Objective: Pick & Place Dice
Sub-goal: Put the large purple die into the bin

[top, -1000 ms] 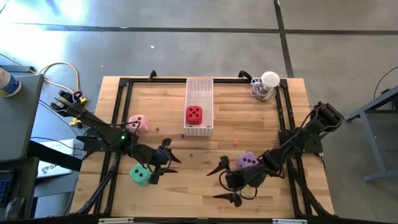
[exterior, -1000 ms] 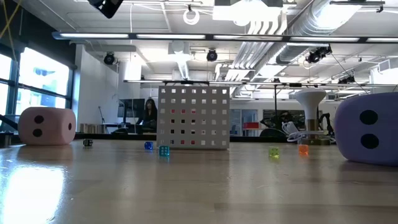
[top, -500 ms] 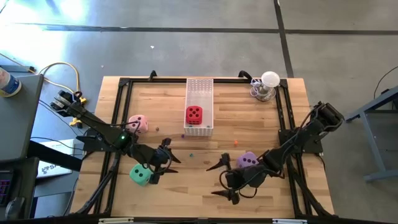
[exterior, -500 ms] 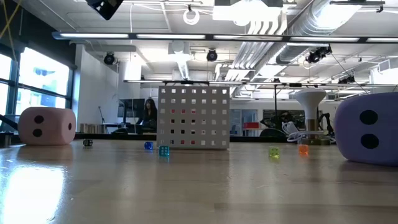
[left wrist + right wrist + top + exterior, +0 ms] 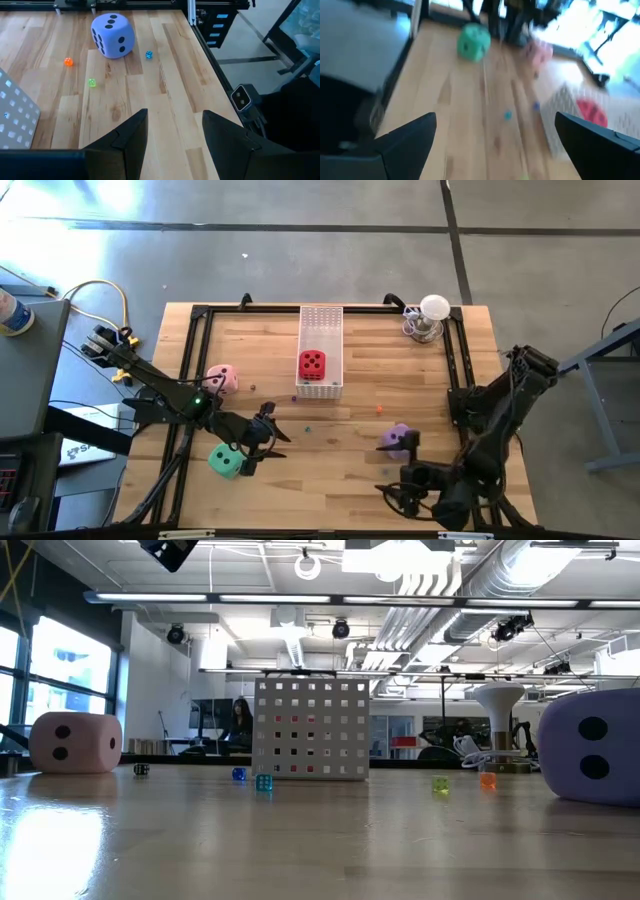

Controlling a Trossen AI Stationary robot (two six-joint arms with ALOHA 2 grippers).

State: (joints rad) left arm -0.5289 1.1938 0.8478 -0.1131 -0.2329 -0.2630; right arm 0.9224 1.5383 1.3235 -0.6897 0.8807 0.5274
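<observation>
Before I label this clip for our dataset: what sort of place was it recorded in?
Most likely a robotics lab or workshop. A wooden table in a black frame stands on a bare concrete floor, and the low view shows exposed ceiling ducts, strip lights and workbenches behind the white perforated tray.

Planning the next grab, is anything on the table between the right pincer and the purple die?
Yes: a small blue die lies between the open right pincer, near the table's front edge, and the soft purple cube die.
</observation>
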